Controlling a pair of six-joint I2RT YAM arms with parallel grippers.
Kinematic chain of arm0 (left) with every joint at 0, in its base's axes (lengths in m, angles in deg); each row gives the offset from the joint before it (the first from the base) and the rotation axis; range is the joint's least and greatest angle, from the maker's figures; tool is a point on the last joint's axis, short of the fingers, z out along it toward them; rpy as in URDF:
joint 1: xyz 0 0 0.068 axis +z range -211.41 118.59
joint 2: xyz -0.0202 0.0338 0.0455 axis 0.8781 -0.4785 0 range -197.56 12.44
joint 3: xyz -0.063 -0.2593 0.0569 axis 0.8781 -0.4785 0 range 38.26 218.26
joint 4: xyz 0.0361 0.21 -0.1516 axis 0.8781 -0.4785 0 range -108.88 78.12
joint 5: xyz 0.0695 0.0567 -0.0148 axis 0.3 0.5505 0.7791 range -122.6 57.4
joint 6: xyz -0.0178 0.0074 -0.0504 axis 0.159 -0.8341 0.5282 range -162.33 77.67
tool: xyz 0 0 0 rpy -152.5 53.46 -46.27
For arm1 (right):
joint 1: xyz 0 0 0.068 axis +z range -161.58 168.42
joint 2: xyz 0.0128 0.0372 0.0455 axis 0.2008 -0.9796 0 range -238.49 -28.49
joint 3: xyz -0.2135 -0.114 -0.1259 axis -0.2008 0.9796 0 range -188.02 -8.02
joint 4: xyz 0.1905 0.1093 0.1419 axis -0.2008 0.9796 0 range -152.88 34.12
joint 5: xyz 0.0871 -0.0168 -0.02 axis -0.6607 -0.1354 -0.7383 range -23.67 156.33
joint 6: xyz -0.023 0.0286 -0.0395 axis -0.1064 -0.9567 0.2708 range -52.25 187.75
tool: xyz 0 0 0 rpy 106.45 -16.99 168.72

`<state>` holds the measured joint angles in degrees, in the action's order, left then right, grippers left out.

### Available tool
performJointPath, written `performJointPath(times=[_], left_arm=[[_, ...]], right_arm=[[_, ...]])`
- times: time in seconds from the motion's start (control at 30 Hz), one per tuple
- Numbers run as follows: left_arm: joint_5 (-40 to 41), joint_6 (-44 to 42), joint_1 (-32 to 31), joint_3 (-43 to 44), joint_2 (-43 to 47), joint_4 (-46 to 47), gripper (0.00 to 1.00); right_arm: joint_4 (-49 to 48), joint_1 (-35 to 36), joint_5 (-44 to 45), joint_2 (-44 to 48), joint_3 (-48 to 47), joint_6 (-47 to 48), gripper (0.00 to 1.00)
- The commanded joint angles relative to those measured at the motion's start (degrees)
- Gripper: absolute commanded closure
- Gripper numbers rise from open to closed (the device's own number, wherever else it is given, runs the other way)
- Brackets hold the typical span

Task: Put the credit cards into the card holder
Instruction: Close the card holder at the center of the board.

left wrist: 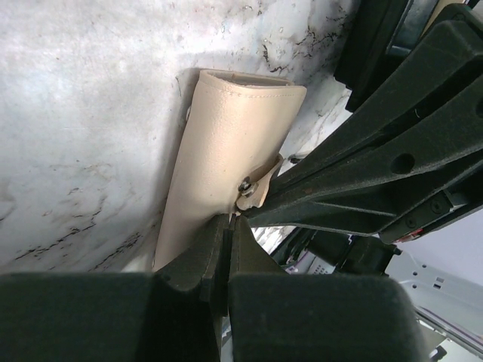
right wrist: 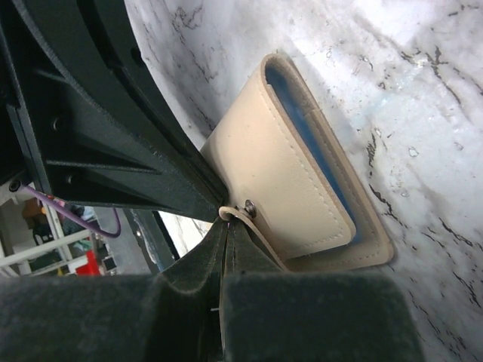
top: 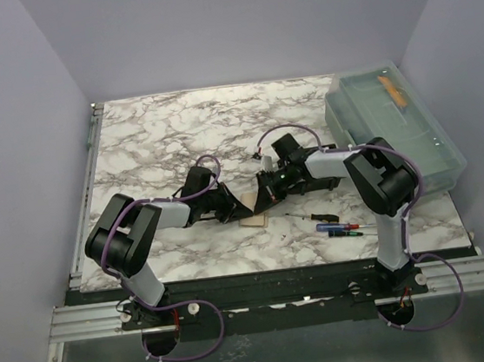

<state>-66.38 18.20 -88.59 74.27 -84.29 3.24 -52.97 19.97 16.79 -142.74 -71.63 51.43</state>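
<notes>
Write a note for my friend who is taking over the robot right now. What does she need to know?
Left gripper: jaws shut on the beige card holder, right by its snap tab.
Right gripper: jaws shut at that same tab.
The holder lies on the marble table, between the two arms.
Done: a blue card sits inside the holder.
Left: no other card shows in any view, so look for one, then let go of the holder.
</notes>
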Motion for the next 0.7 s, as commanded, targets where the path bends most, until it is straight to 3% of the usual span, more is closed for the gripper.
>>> performJointPath(times=[0.0, 0.4, 0.67], left_arm=[[5.0, -2.2, 0.3, -0.7, -1.5, -3.3, 1.00], [5.1, -3.6, 0.3, -2.1, -0.4, -3.3, 1.00], [2.7, -6.3, 0.5, -1.4, 2.7, -3.5, 0.97]], right_arm=[[4.2, 0.4, 8.1, -4.1, -3.1, -1.6, 1.00], [28.4, 0.3, 15.0, -20.0, -20.9, -1.5, 1.00], [39.3, 0.4, 20.5, -27.2, -33.0, 1.2, 1.00]])
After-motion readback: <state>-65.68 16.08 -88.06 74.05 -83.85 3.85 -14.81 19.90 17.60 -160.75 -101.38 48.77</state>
